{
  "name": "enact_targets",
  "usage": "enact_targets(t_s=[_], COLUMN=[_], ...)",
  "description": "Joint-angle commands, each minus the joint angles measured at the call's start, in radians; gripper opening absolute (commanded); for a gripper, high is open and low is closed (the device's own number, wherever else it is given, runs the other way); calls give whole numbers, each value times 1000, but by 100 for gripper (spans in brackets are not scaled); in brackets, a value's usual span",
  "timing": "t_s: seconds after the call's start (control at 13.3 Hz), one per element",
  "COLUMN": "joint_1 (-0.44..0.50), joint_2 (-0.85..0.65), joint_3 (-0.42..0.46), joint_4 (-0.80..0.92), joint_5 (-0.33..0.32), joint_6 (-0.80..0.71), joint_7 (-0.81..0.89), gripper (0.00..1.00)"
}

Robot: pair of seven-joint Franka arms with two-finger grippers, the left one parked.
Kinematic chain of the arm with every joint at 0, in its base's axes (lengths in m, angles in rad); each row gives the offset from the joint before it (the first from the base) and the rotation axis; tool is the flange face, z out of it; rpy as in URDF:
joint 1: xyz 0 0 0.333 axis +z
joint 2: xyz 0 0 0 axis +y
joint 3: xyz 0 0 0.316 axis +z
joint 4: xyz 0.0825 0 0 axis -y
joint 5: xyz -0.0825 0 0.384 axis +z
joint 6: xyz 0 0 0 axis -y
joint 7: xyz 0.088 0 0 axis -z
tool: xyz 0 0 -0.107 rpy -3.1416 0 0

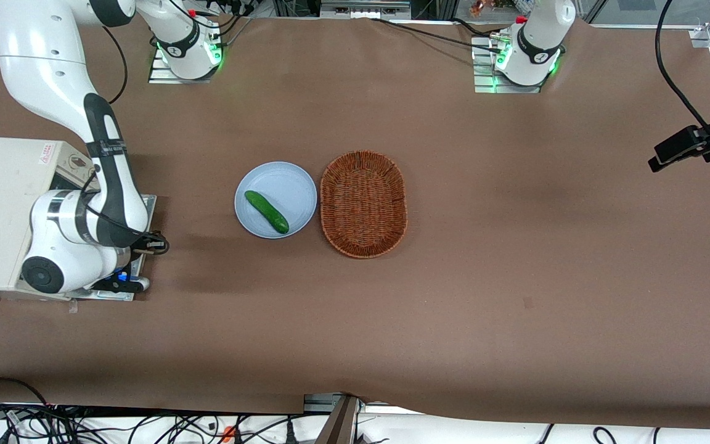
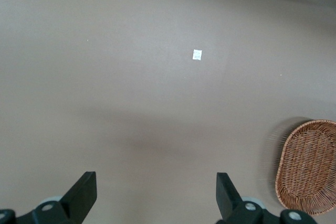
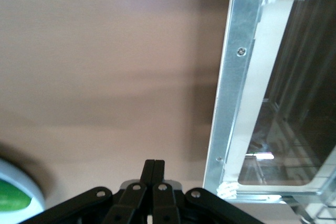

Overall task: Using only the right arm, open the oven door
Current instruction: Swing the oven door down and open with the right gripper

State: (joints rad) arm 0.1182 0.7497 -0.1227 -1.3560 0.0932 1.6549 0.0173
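Note:
The white toaster oven (image 1: 4, 203) stands at the working arm's end of the table. Its oven door (image 1: 148, 205) is folded down in front of it and lies about flat, mostly covered by the right arm (image 1: 108, 179). In the right wrist view the door's silver frame (image 3: 231, 103) and dark glass window (image 3: 294, 124) show beside the fingers. My gripper (image 1: 138, 283) is low at the door's outer edge. Its fingers (image 3: 149, 174) are pressed together with nothing between them. The bar handle is hidden.
A pale blue plate (image 1: 293, 185) with a green cucumber (image 1: 266, 211) on it lies mid-table, beside a brown wicker basket (image 1: 363, 203); the basket also shows in the left wrist view (image 2: 310, 166). A black gripper juts in at the parked arm's end.

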Motion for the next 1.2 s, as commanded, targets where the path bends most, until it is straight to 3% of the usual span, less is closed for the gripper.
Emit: enact_targets(t_s=[0.0, 0.08, 0.3, 0.6, 0.83, 1.13], joint_1=[-9, -9, -9, -9, -9, -9], joint_2=[-78, -104, -191, -279, -331, -374], joint_3=[0, -2, -5, -8, -8, -11], joint_4=[-2, -2, -3, -3, 3, 43], joint_5=[16, 13, 0, -4, -23, -48], joint_6=[-47, -70, -156, -211, -260, -351], joint_7=[-85, -91, -91, -108, -109, -111], gripper=[0, 0, 28, 47, 100, 100])
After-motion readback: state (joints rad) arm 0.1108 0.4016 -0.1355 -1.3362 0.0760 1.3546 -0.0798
